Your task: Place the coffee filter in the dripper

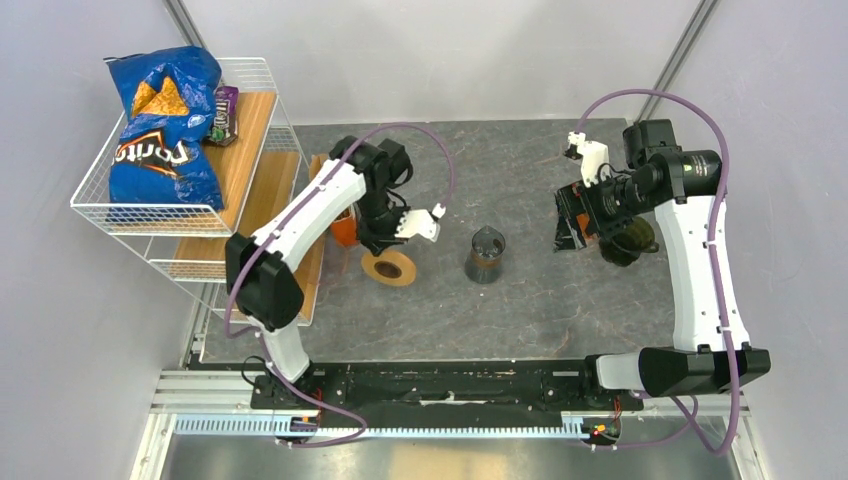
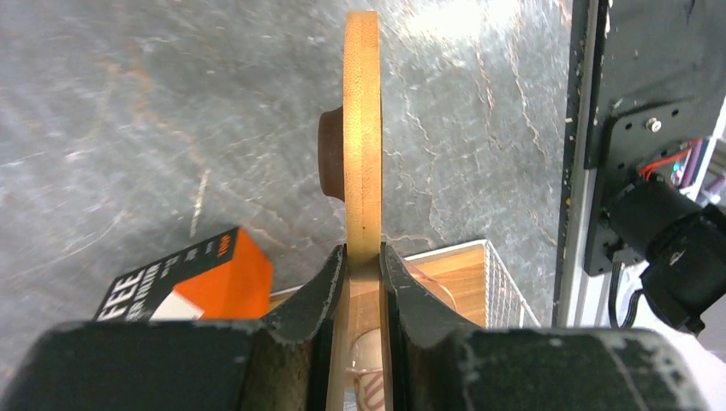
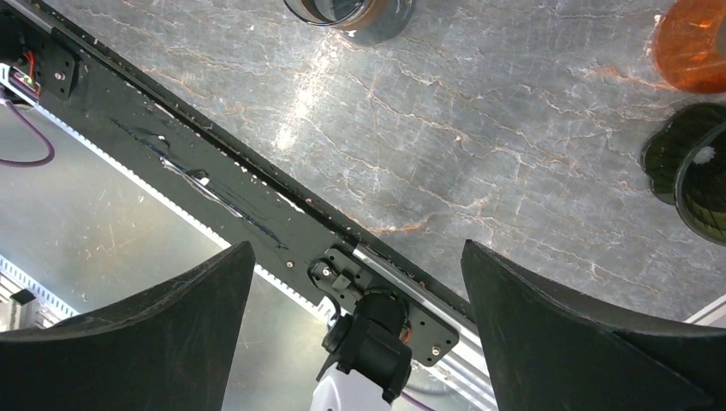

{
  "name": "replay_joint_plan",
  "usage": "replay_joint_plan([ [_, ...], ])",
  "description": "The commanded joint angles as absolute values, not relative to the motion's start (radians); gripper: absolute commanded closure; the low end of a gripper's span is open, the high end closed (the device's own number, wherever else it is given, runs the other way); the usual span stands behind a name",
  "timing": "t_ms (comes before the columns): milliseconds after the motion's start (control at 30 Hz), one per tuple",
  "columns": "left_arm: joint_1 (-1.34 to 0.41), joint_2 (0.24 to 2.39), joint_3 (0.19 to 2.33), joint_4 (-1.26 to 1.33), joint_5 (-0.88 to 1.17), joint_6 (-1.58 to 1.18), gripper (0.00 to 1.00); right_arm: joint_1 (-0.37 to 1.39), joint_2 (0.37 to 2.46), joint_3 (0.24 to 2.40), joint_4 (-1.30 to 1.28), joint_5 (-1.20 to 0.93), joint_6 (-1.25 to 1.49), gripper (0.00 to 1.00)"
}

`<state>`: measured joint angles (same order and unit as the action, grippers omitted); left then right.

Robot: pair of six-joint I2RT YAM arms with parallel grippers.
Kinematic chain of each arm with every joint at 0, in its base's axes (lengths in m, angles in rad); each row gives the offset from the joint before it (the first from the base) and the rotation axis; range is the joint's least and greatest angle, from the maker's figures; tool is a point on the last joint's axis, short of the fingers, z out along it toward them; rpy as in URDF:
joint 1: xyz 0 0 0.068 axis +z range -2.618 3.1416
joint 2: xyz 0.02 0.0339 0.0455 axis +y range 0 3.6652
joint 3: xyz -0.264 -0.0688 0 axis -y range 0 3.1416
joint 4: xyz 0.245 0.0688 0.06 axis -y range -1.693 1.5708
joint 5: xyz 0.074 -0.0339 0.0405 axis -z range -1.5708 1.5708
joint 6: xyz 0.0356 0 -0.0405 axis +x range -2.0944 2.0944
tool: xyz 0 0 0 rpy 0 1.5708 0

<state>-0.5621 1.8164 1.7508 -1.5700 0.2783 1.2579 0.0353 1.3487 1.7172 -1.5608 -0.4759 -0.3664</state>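
With my left gripper (image 2: 364, 259) clamped on a stiff wooden disc (image 2: 362, 128) and my right gripper (image 3: 357, 257) spread wide beside the dark dripper (image 1: 628, 243) at the right, I see no filter, flimsy paper I'd pinch lightly by its rim.

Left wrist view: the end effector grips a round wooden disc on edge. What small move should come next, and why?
Probably raise the left end effector and carry the round wooden disc toward the right one to hand it over. It is pinched edge-on above bare tabletop, occupying the left end effector; the right end effector is open and empty.
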Motion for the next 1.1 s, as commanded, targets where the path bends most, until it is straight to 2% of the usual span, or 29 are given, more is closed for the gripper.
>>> replay_joint_plan([
  [0,-0.561,1.712,1.858,-1.649,0.346,1.144,0.98,0.032,1.351,1.750,-1.552,-0.526,-0.350,0.01],
  [200,-0.556,1.680,2.008,-1.649,0.410,0.981,0.98,0.033,1.315,1.729,-1.456,-0.584,-0.282,0.01],
  [367,-0.545,1.698,2.226,-1.650,0.486,0.812,0.98,0.032,1.212,1.651,-1.282,-0.694,-0.175,0.01],
  [467,-0.537,1.740,2.351,-1.648,0.604,0.649,0.98,0.032,1.159,1.598,-1.134,-0.793,-0.046,0.05],
  [600,-0.516,1.806,2.427,-1.641,0.874,0.430,0.98,0.036,1.099,1.483,-0.883,-0.900,0.163,0.07],
  [733,-0.512,1.813,2.374,-1.535,1.025,0.266,0.98,0.058,1.080,1.404,-0.666,-0.966,0.342,0.08],
  [933,-0.511,1.749,2.237,-1.334,1.091,0.099,0.98,0.153,1.080,1.350,-0.557,-0.945,0.433,0.04],
  [1067,-0.512,1.742,2.192,-1.299,1.108,0.077,0.98,0.231,1.100,1.282,-0.439,-0.936,0.505,0.07],
])
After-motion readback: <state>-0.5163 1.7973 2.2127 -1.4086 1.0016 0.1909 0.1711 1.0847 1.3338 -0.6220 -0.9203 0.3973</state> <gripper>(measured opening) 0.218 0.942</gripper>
